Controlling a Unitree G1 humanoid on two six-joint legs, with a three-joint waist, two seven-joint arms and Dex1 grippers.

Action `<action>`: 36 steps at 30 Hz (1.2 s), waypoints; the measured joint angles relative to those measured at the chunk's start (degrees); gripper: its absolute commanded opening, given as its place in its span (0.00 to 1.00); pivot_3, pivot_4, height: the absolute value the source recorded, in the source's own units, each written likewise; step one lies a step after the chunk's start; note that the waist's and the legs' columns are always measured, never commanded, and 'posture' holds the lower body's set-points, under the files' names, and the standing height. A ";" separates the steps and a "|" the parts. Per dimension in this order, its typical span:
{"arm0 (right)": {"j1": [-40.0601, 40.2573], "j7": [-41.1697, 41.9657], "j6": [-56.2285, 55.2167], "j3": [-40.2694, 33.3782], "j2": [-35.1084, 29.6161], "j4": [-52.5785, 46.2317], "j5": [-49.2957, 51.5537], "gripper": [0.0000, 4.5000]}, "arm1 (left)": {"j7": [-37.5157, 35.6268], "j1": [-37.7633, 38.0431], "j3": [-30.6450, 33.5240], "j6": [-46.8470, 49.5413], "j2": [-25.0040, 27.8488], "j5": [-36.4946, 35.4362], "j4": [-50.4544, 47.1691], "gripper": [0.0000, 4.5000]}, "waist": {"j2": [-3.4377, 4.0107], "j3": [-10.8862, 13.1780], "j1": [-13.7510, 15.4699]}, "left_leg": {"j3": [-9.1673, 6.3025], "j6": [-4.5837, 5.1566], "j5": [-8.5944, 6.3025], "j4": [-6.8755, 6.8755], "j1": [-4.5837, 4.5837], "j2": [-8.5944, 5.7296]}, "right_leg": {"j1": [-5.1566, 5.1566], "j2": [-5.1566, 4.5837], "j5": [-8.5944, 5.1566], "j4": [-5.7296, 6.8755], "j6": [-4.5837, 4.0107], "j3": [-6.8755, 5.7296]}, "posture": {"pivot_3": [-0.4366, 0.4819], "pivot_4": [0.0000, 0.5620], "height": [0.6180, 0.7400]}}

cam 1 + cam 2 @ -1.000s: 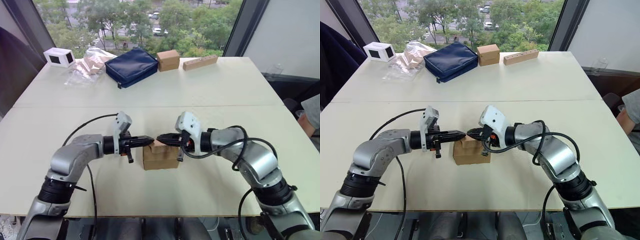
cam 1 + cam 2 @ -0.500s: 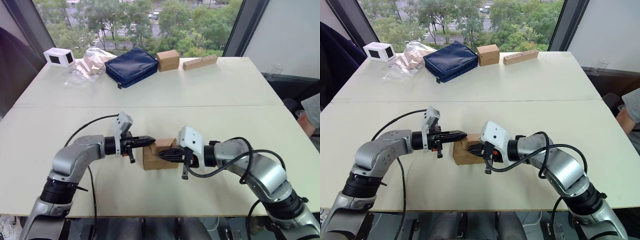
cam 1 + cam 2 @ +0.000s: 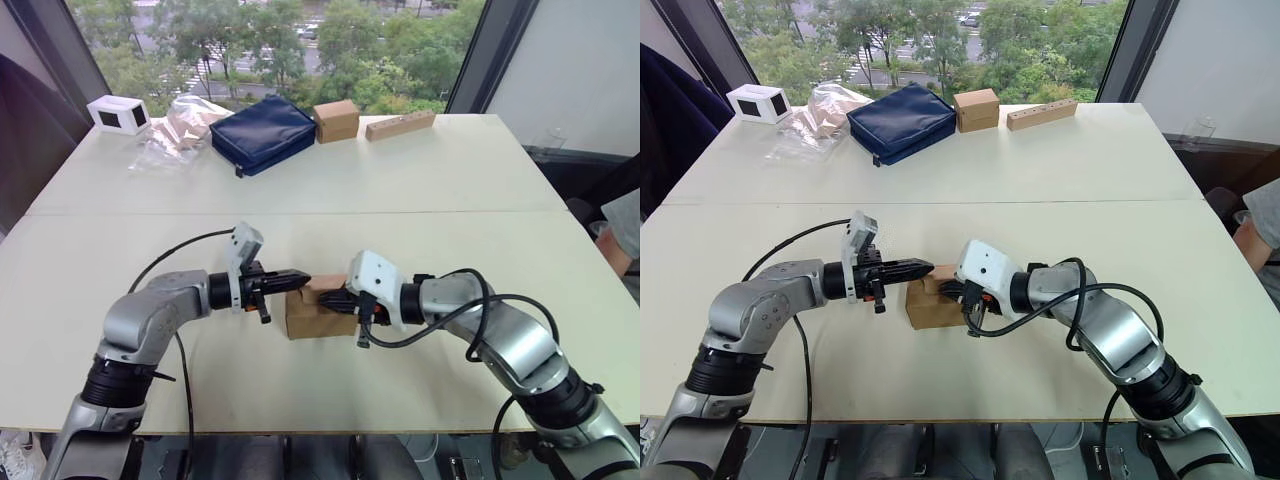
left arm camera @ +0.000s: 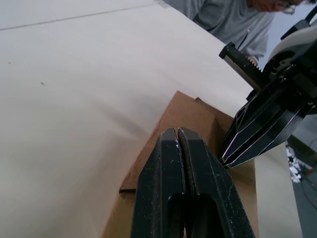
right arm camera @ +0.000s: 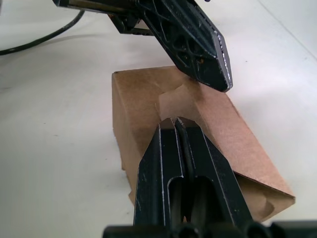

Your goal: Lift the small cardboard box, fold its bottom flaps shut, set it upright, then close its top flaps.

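Our right gripper [image 3: 340,299] has come down to the box's top flaps [image 5: 190,101]; both grippers' fingers are pressed together, pinning the box [image 3: 317,315] on the bench [image 3: 420,180], left gripper [image 3: 303,281] opposite.

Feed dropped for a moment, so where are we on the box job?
Late stage. The small cardboard box stands upright on the table, so lifting and bottom folding look done. In hand: the left gripper and right gripper, both with jaws shut, press down on the top flaps. Left: flattening those flaps fully; the seam is not yet flush.
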 measured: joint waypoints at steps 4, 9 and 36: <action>0.29 0.85 0.60 -0.29 -0.01 -0.15 0.78 0.00 | 0.15 0.00 -0.13 -0.28 0.04 0.61 0.02 0.00 | 0.00 0.00 -0.01 | 0.00 0.00 0.00 0.00 0.00 0.00 | 0.00 0.00 0.00 0.00 0.00 0.00 | 0.48 0.27 1.00; 0.41 0.87 0.70 -0.26 0.05 -0.19 0.59 0.00 | 0.00 0.00 -1.26 -0.76 0.04 2.12 0.16 0.00 | 0.00 0.00 0.01 | 0.00 0.00 0.00 0.00 0.00 0.00 | 0.00 0.01 0.00 0.00 0.00 0.00 | 0.48 0.27 1.00; -0.33 0.14 -4.18 2.94 0.53 1.98 -6.94 0.00 | 0.91 -0.26 -1.19 -1.05 -1.10 1.96 0.11 0.00 | 0.00 0.00 0.00 | 0.00 0.00 0.00 0.00 0.10 0.00 | 0.10 0.01 0.00 -0.01 0.00 0.00 | 0.48 0.27 1.00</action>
